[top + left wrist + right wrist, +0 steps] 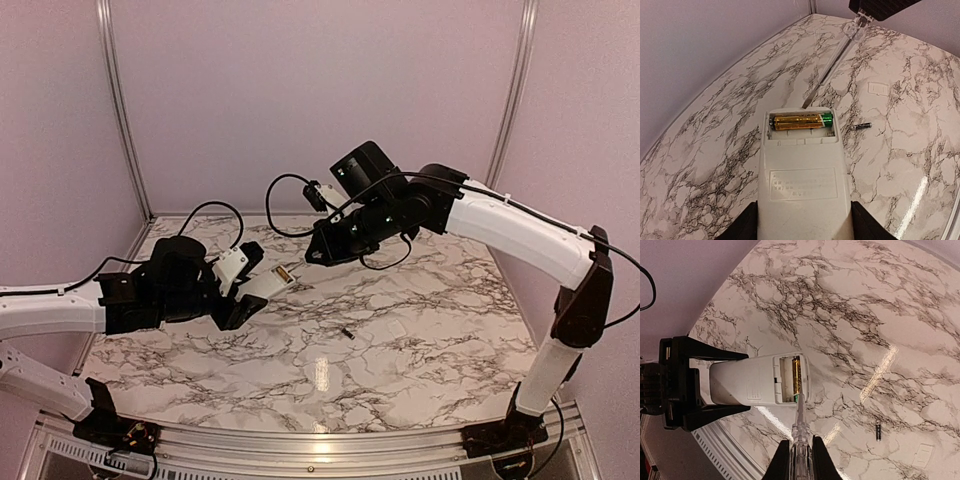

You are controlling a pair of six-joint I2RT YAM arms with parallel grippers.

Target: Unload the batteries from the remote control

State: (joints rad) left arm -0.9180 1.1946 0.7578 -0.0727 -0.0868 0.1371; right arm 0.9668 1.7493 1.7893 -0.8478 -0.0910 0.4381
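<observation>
My left gripper [245,290] is shut on the white remote control [802,175] and holds it above the table, back side up, recess open. One gold battery with a green end [801,120] lies in the recess; the slot beside it is empty. It also shows in the right wrist view [796,376]. A second, dark battery [860,126] lies on the marble to the right of the remote, also in the top view [345,332]. My right gripper [801,460] is shut on a clear slim tool [800,425] whose tip is at the recess edge by the battery's green end.
The small white cover plate [878,88] lies flat on the marble table [420,340] beyond the loose battery, and shows in the right wrist view [923,455]. Pale walls with metal posts enclose the back and sides. The right arm reaches across above the table's middle.
</observation>
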